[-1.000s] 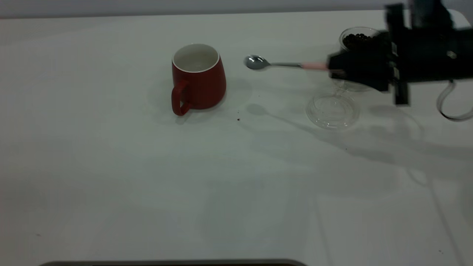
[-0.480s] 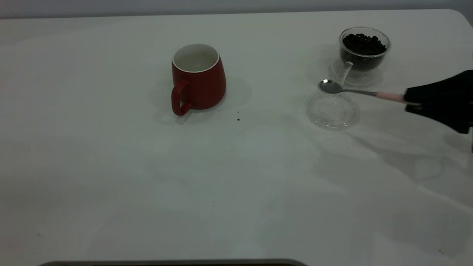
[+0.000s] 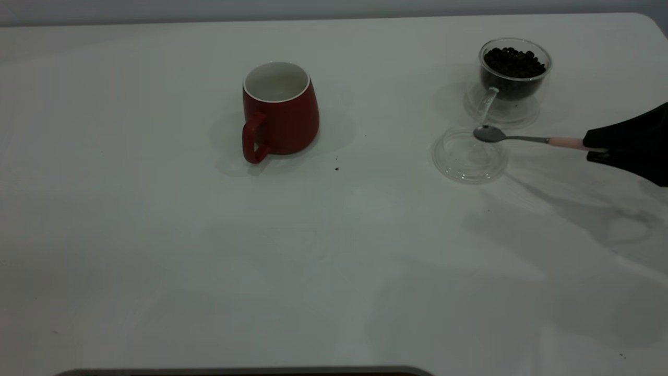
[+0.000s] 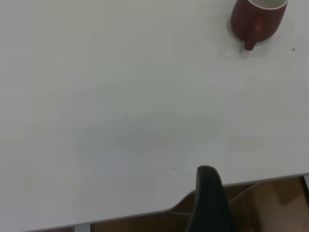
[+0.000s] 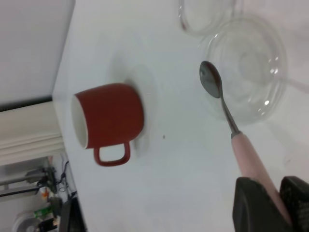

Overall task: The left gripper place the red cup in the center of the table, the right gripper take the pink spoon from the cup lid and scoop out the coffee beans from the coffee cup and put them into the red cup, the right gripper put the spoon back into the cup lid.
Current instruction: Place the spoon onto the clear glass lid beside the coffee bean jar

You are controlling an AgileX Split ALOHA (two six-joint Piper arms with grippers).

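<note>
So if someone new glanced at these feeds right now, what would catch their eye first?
Probably the red cup, upright by itself near the middle of the white table. Next, the right gripper at the right edge, jaws shut on the pink spoon, holding its empty bowl over the cup lid. Just behind that, the coffee cup is heaped with coffee beans.
</note>
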